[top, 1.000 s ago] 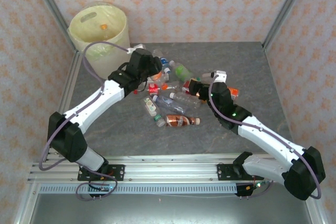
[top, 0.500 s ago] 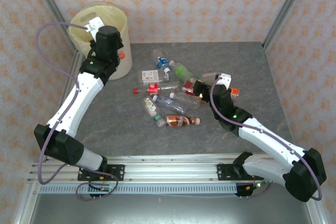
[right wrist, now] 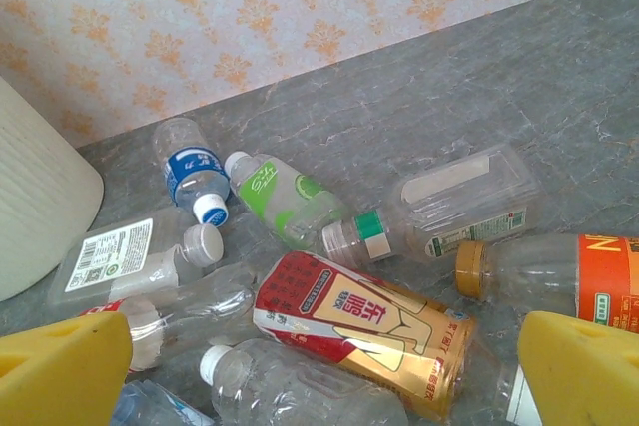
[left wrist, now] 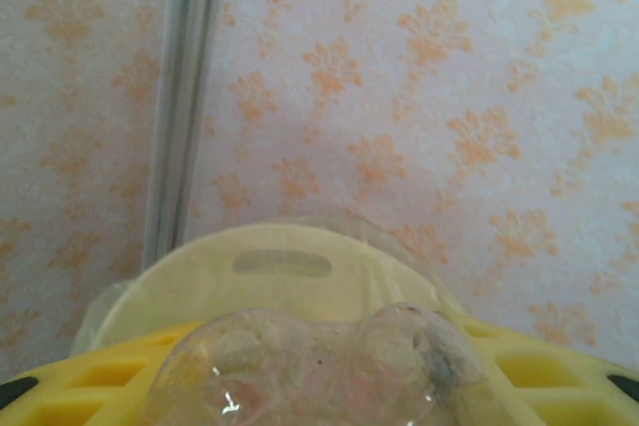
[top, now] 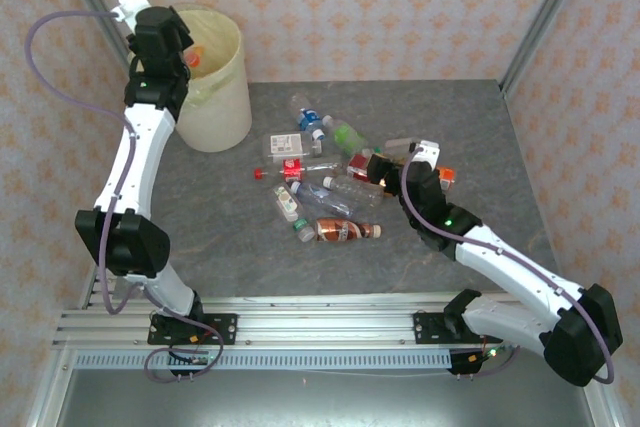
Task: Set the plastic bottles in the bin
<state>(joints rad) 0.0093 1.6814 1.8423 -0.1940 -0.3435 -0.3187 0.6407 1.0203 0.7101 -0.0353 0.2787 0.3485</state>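
The bin [top: 218, 112] is a round cream-white tub with a pale yellow liner, and it stands at the far left corner of the bench [top: 200, 247]. My left arm [top: 133, 152] reaches up and away from its base, its wrist raised above the bin's left rim. From the left wrist I see the left jaws clamped on a clear bottle [left wrist: 319, 366], its bumpy base facing the camera. The bin's handle cutout [left wrist: 282, 264] is just beyond it.

The other plastic bottles [top: 325, 182] lie on their sides in a loose heap around the middle of the bench, several of them touching. I can pick out these:
- a red-and-gold labelled bottle [right wrist: 359, 331]
- a green-labelled bottle [right wrist: 280, 197]
- a blue-labelled bottle [right wrist: 192, 175]
- a squarish clear bottle with a green neck ring [right wrist: 449, 207]
- an orange-labelled bottle [right wrist: 574, 271]

My right arm [top: 500, 257] stretches low across the bench to the heap's right side. The right jaws stand wide apart above the bottles, gripping nothing.
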